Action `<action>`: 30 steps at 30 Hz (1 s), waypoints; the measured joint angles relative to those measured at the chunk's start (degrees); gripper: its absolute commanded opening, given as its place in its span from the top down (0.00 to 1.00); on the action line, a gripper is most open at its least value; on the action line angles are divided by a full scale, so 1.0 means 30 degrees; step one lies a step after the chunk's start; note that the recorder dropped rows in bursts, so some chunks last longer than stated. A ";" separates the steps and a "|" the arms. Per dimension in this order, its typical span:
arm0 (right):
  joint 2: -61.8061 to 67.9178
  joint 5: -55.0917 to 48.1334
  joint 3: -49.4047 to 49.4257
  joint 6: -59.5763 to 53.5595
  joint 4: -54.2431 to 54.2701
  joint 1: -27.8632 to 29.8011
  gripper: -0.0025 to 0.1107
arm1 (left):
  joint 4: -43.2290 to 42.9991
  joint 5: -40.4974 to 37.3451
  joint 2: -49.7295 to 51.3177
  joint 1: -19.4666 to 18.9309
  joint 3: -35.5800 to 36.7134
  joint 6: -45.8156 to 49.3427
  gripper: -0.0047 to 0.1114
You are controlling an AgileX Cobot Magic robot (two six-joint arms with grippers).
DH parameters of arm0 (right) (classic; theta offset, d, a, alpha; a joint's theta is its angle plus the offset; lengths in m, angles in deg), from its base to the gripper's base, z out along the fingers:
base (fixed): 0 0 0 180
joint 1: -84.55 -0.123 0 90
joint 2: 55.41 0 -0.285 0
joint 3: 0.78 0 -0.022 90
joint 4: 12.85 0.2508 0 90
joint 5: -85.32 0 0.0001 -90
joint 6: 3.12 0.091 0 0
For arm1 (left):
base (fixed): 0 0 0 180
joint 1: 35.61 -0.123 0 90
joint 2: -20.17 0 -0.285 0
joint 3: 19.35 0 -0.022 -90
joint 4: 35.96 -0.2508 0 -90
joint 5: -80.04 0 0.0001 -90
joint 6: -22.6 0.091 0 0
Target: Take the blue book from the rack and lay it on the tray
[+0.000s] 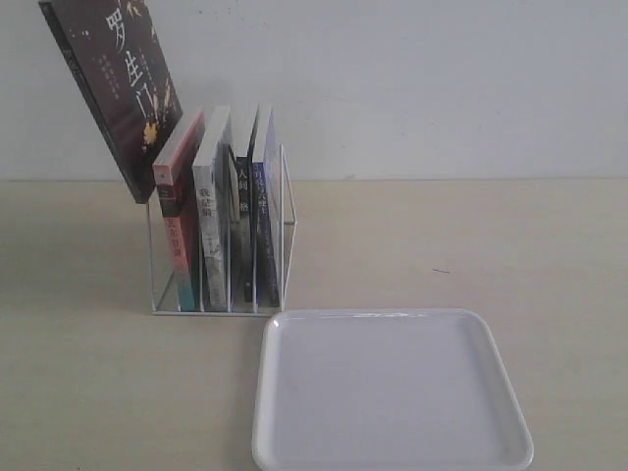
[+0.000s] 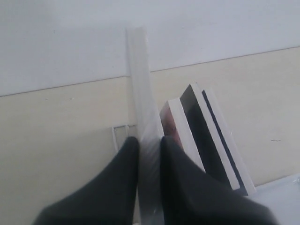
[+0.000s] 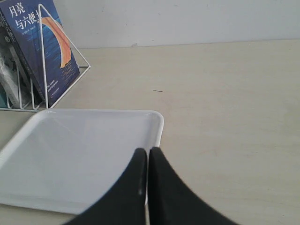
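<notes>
The blue book [image 1: 261, 216] stands in the rightmost slot of the rack [image 1: 216, 312], just beyond the tray [image 1: 392, 392]. We see the left gripper [image 2: 149, 140] clamped on a dark book [image 1: 118, 88], and the right gripper [image 3: 147, 152] closed and empty.

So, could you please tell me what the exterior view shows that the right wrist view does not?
Only the exterior view shows the dark-covered book, raised and tilted above the rack's left end. Only the right wrist view shows the blue book's front cover with its orange crescent, and the right gripper, fingers together. Both show the rack, the blue book standing in its end slot, and the empty white tray.
</notes>
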 measured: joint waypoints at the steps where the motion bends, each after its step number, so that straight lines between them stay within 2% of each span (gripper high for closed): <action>1: 0.0000 0.0000 0.0000 0.0000 0.0000 0.0000 0.98 | -0.0058 0.0060 0.0126 0.0232 -0.0005 0.0000 0.92; 7: 0.0000 0.0000 0.0000 0.0000 0.0000 0.0000 0.98 | -0.0258 -0.0009 0.1321 0.0449 0.0038 0.0071 0.92; 11: 0.0000 0.0000 0.0000 0.0000 0.0000 0.0000 0.98 | -0.0218 0.0203 0.1963 0.0449 0.1118 0.0145 0.92; 20: 0.0000 0.0000 0.0000 0.0000 0.0000 0.0000 0.98 | -0.0106 0.3863 0.2359 0.0449 0.4241 0.0359 0.92; 30: 0.0000 0.0000 0.0000 0.0000 0.0000 0.0000 0.98 | -0.0037 0.5481 0.2359 0.0449 0.6072 0.0506 0.92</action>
